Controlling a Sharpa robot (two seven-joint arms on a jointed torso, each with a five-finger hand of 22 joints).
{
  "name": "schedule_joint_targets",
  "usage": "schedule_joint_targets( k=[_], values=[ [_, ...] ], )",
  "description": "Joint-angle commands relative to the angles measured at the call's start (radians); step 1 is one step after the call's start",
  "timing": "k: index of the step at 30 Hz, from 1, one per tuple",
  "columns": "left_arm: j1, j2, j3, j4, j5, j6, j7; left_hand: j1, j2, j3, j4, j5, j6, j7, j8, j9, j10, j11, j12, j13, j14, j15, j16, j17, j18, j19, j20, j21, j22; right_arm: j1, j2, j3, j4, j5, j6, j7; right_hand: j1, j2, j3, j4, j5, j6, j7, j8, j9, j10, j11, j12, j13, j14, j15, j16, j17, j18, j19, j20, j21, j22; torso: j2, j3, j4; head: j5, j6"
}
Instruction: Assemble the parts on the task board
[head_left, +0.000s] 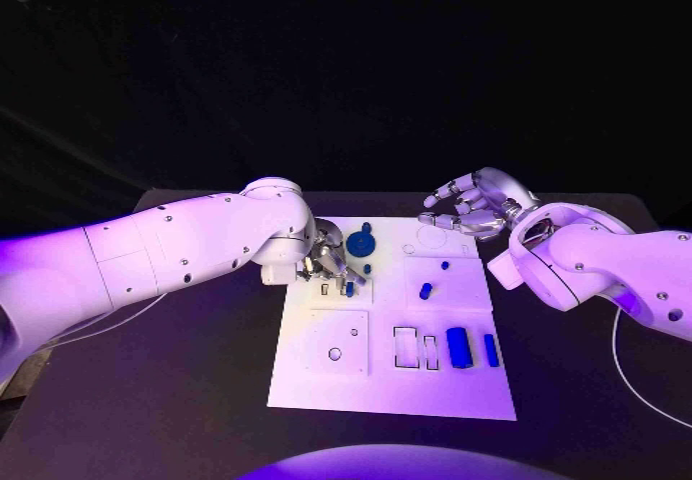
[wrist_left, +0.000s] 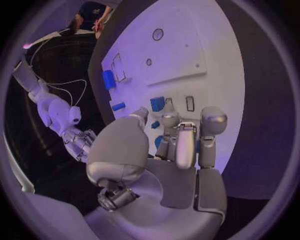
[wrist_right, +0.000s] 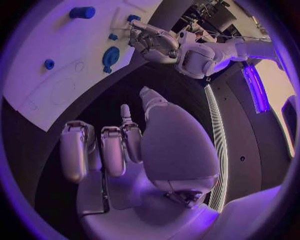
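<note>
Head view: task board, a flat white matte plate with rectangular and round cut-outs, lies mid-table. My left hand sits low over the board's far-left section, fingers curled down beside a small blue part; contact is hidden, so I cannot tell whether it holds anything. A round blue disc part lies just beyond that hand. A small blue peg stands near the board's middle; a larger blue block and a slim blue bar lie at the near-right, beside empty rectangular slots. My right hand hovers off the board's far-right corner, fingers curled loosely apart, holding nothing.

Left wrist view: my left hand's fingers bend toward the board, blue showing between them; grip unconfirmed. Judgement: the step in hand is picking or seating that small part; I should keep it square to its slot and press straight down.

Right wrist view: my right hand is loosely curled, smooth silver metal, clear of the board. The disc appears ridged and plastic.
</note>
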Motion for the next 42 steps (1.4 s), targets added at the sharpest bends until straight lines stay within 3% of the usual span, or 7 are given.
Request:
schedule_joint_targets(
  k=[1,24,28,32,35,38,42],
  values=[
    [0.001,0.002,0.000,0.002,0.011,0.029,-0.002,0.005,0.011,-0.007,-0.001,0.000,-0.004,-0.001,-0.006,0.001,-0.006,0.004,0.004,-0.001,0.033,-0.004,0.000,0.038,-0.019,0.002,0.005,0.007,0.004,-0.001,0.002,0.000,-0.002,-0.011,0.016,-0.003,-0.011,0.001,-0.005,-0.001,0.001,-0.005,-0.002,0.006,0.002,-0.006,-0.001,-0.007,0.111,0.068,0.000,-0.005,0.093,0.017,0.001,0.002,-0.004,0.149,0.000,0.0001,0.0004,0.001,-0.001],
    [0.001,0.008,0.000,-0.003,0.037,0.029,0.000,0.111,0.054,0.044,-0.005,0.000,-0.002,0.000,-0.018,-0.003,-0.018,0.005,0.011,-0.003,0.030,-0.003,0.000,0.034,-0.019,-0.014,0.010,0.023,0.017,-0.002,0.007,0.000,-0.008,-0.013,0.026,-0.008,-0.012,0.003,-0.006,-0.001,0.001,-0.005,-0.002,0.007,0.002,-0.006,-0.002,-0.007,0.112,0.068,0.000,-0.006,0.092,0.017,0.000,0.002,-0.006,0.148,0.000,-0.0003,-0.0002,0.001,-0.007],
    [0.001,0.005,0.000,-0.005,0.074,0.017,0.002,0.144,0.062,0.075,-0.010,0.001,-0.001,-0.003,-0.018,-0.003,-0.020,0.002,0.013,-0.003,0.030,-0.004,0.000,0.033,-0.018,-0.017,0.010,0.026,0.020,-0.003,0.008,0.000,-0.010,-0.013,0.028,-0.009,-0.012,0.003,-0.006,-0.001,0.001,-0.005,-0.002,0.007,0.002,-0.006,-0.002,-0.007,0.112,0.068,0.000,-0.006,0.092,0.017,0.000,0.002,-0.006,0.148,0.001,-0.0002,-0.0001,0.001,-0.008],
    [0.001,-0.001,0.000,-0.007,0.120,0.008,0.005,0.221,0.070,0.154,-0.040,0.001,-0.003,-0.012,-0.012,0.002,-0.022,-0.006,0.014,-0.002,0.030,-0.011,0.001,0.034,-0.018,-0.019,0.006,0.031,0.025,-0.003,0.008,0.000,-0.012,-0.013,0.029,-0.010,-0.012,0.003,-0.006,-0.001,0.001,-0.005,-0.002,0.007,0.002,-0.006,-0.002,-0.007,0.112,0.068,0.000,-0.006,0.092,0.017,0.000,0.002,-0.006,0.148,0.001,0.0001,-0.0005,0.000,-0.009],
    [0.000,-0.006,0.000,-0.009,0.158,0.008,0.007,0.254,0.060,0.218,-0.059,0.001,-0.002,-0.014,-0.001,0.010,-0.017,-0.008,0.019,0.004,0.031,-0.014,0.002,0.035,-0.020,-0.016,0.003,0.038,0.035,-0.004,0.009,0.000,-0.014,-0.013,0.031,-0.010,-0.012,0.004,-0.007,-0.001,0.001,-0.006,-0.002,0.007,0.002,-0.007,-0.002,-0.008,0.110,0.067,0.000,-0.007,0.091,0.018,-0.001,0.002,-0.009,0.147,0.001,0.0003,0.0004,0.001,-0.010],
    [0.000,-0.012,0.000,-0.010,0.187,0.005,0.009,0.260,0.034,0.310,-0.072,0.001,-0.005,-0.017,0.025,0.031,-0.007,-0.011,0.027,0.012,0.031,-0.017,0.002,0.035,-0.021,-0.015,0.001,0.044,0.044,-0.005,0.010,0.000,-0.018,-0.013,0.032,-0.010,-0.015,0.005,-0.008,0.000,0.001,-0.006,-0.002,0.008,0.003,-0.008,-0.001,-0.009,0.109,0.067,0.000,-0.008,0.089,0.019,-0.003,0.002,-0.011,0.145,0.001,-0.0001,0.0008,0.001,-0.009],
    [0.000,-0.025,0.000,-0.008,0.211,-0.009,0.014,0.215,-0.011,0.454,-0.090,0.000,-0.019,-0.017,0.065,0.069,0.004,-0.010,0.039,0.019,0.032,-0.017,0.004,0.036,-0.022,-0.018,-0.001,0.050,0.049,-0.006,0.010,0.000,-0.026,-0.012,0.034,-0.010,-0.017,0.006,-0.009,0.000,0.001,-0.006,-0.002,0.008,0.003,-0.008,-0.001,-0.010,0.109,0.067,0.000,-0.008,0.088,0.019,-0.003,0.002,-0.012,0.145,0.000,0.0002,0.0002,0.004,-0.010]
  ],
)
